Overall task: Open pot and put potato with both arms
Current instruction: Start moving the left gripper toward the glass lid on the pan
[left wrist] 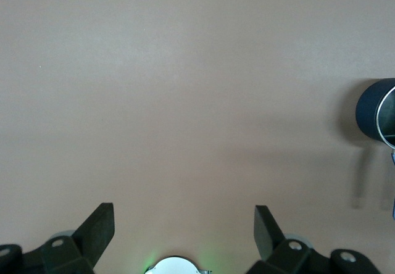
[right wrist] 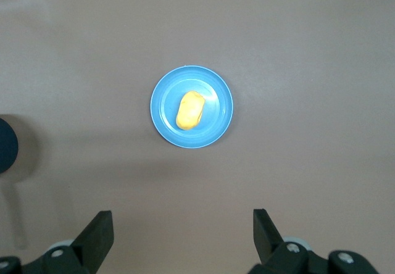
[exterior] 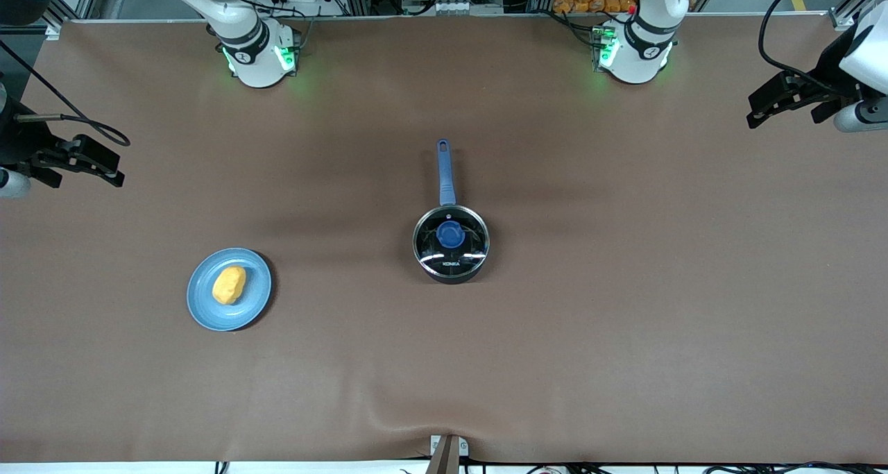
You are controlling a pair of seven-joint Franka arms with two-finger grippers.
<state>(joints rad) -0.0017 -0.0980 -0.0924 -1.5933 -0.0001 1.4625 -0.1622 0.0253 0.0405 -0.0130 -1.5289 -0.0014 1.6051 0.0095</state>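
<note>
Item one: the pot (exterior: pixel 451 246), a small black saucepan, stood near the middle of the brown table (exterior: pixel 624 321). Its clear glass lid (exterior: pixel 451 234) was in place, with the blue knob (exterior: pixel 449 234) at the centre. The long blue handle (exterior: pixel 445 172) pointed straight away from the front camera, toward the line of the robots' bases.

Item two: the potato (exterior: pixel 229 284), a smooth yellow-orange lump, lay on a flat light-blue plate (exterior: pixel 201 307). The plate sat well apart from the pot, toward the right arm's end of the table and a little nearer to the front camera than the pot. In the right wrist view the potato (right wrist: pixel 190 110) lay about central on the plate (right wrist: pixel 163 126).

Item three: the left gripper (exterior: pixel 780 103) hung in the air over the table on the left arm's side, well apart from the pot. Its fingers (left wrist: pixel 99 228) were spread wide with nothing between them. A curved slice of the pot's wall (left wrist: pixel 370 110) showed at the margin of that wrist view.

Item four: the right gripper (exterior: pixel 87 160) hung high over the table on the right arm's side, well apart from the plate. Its fingers (right wrist: pixel 99 234) were likewise spread wide and held nothing.
</note>
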